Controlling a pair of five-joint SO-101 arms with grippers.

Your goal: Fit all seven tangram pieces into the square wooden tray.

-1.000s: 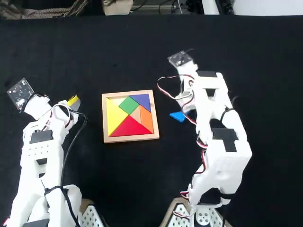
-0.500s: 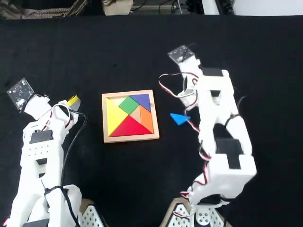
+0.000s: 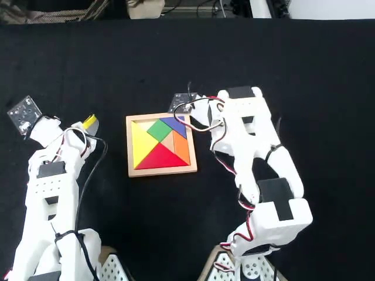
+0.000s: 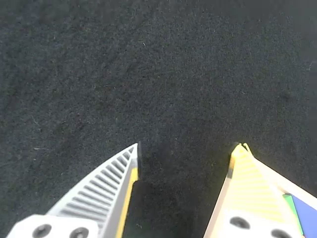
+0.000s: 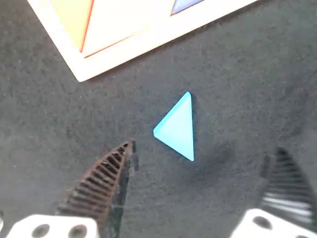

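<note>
Now that the right jaws are swung inward, open, the blue triangle [image 5: 177, 128] is bracketed for pickup. The left jaws are open.

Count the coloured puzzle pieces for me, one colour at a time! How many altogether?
Yellow piece: 1
Red piece: 1
Green piece: 1
Dark blue piece: 1
Orange piece: 1
Light blue piece: 1, lying outside the tray
Total: 6 coloured pieces. The pale patch inside the tray may be a seventh piece or bare wood; I cannot tell.
</note>
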